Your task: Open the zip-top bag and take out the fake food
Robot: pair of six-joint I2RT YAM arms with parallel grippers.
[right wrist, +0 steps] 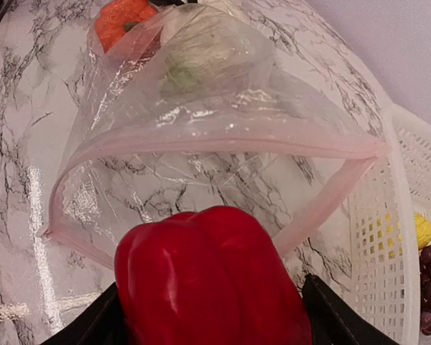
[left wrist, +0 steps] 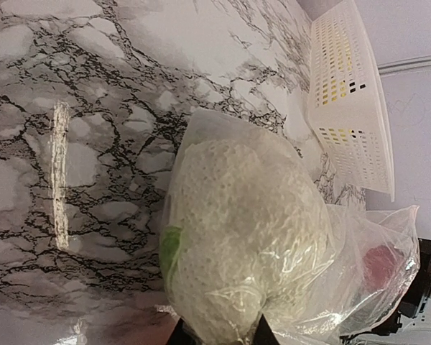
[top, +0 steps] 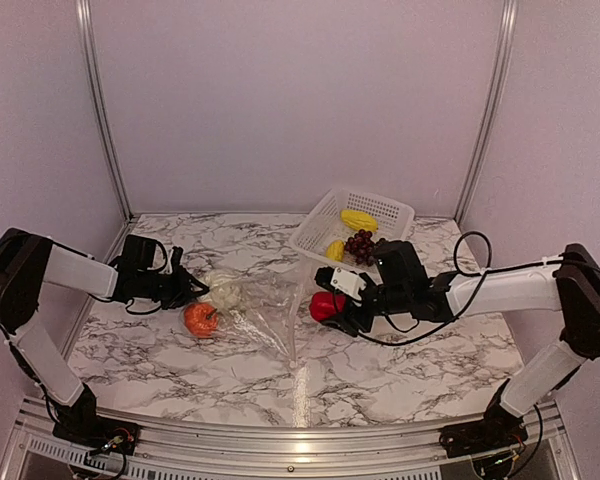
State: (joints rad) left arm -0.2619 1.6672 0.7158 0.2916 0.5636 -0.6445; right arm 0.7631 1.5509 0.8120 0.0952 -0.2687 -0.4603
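Emptying the zip-top bag (right wrist: 201,172) is the step in hand. Its mouth already gapes, and the right gripper (top: 330,304) grips a red pepper (right wrist: 210,277) with its jaws spread wide around it, just outside that mouth. The left gripper (left wrist: 223,336) is pinched nearly closed on the plastic at the bag's opposite end, pinning it down.

By my reading, the next move is to carry the pepper clear, probably toward twelve o'clock from the right gripper and over the rim of the white basket (top: 318,228). The yellow fruits (top: 358,219) and the grapes (top: 359,246) already lie there. The pepper would be let go there, and after that comes a reach deep into the bag, which calls for the left pinch to hold.

In the top view the bag lies near the middle of the marble table (top: 380,370), with its mouth toward three o'clock and its pinched end toward nine. It is clear, thin and crinkled, and the pale pink zip strip is bowed into an open loop. A white lumpy piece (left wrist: 244,237) with a green patch sits inside at the nine o'clock end. An orange piece (top: 200,320) lies at seven o'clock of it, and I cannot tell whether it is under the plastic.
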